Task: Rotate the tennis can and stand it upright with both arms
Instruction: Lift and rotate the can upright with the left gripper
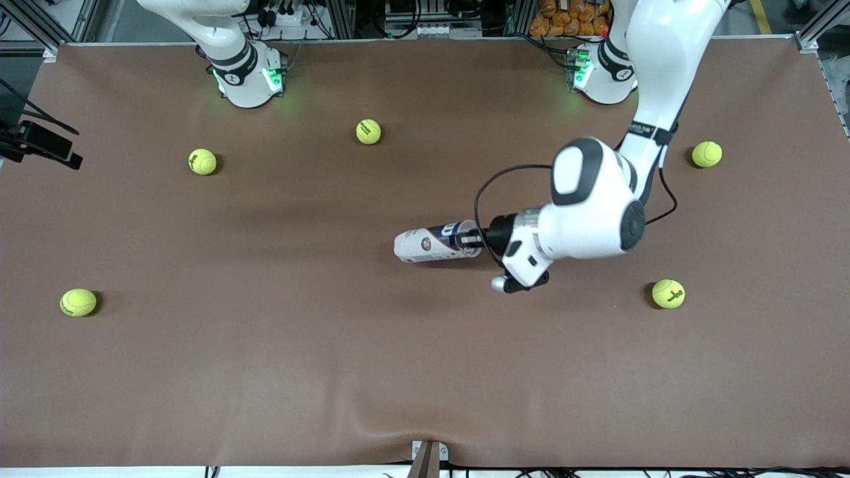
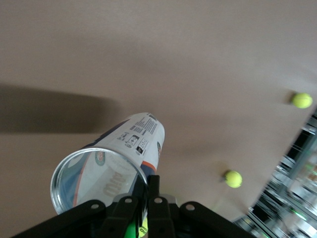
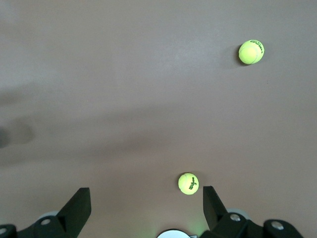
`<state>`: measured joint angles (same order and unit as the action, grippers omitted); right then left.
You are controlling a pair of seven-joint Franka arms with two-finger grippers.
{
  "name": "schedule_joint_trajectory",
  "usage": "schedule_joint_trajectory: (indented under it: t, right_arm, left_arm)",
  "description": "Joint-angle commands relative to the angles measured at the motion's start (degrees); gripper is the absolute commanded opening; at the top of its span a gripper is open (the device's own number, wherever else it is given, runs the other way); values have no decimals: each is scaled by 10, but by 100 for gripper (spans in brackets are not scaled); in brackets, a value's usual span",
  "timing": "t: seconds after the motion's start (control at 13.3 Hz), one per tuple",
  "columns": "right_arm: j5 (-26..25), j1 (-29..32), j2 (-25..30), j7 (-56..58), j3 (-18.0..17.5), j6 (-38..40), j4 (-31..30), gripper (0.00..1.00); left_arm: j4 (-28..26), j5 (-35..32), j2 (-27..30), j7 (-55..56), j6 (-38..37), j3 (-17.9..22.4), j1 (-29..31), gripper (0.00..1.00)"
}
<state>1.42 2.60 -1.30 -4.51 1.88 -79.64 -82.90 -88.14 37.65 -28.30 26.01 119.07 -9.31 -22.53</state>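
We see the tennis can (image 1: 428,244) held sideways above the middle of the bench (image 1: 265,372) — a slim white-and-grey tube with printed labels and a dark blue band. Its open, silvery-rimmed end (image 2: 94,179) points toward the left arm's end of the bench, where the left gripper (image 1: 473,239) pinches the rim — one finger inside the mouth, one outside. In the left wrist view the can (image 2: 126,148) looks empty.
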Motion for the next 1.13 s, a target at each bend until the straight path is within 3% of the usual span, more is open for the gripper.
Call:
schedule_joint_trajectory:
  t: [0.0, 0.3, 0.75, 1.05]
  right_arm:
    - [9, -3, 5, -9, 1, 6, 2, 100]
    - [9, -3, 5, -9, 1, 6, 2, 100]
    - [9, -3, 5, -9, 1, 6, 3, 100]
    - [9, -3, 5, -9, 1, 6, 3, 100]
  left_arm:
    - [8, -104, 42, 111, -34, 4, -37, 0]
    - [72, -286, 31, 277, -128, 6, -129, 0]
    - [71, -413, 3, 389, -140, 10, -221, 0]
    - [69, -424, -11, 418, -140, 9, -232, 0]
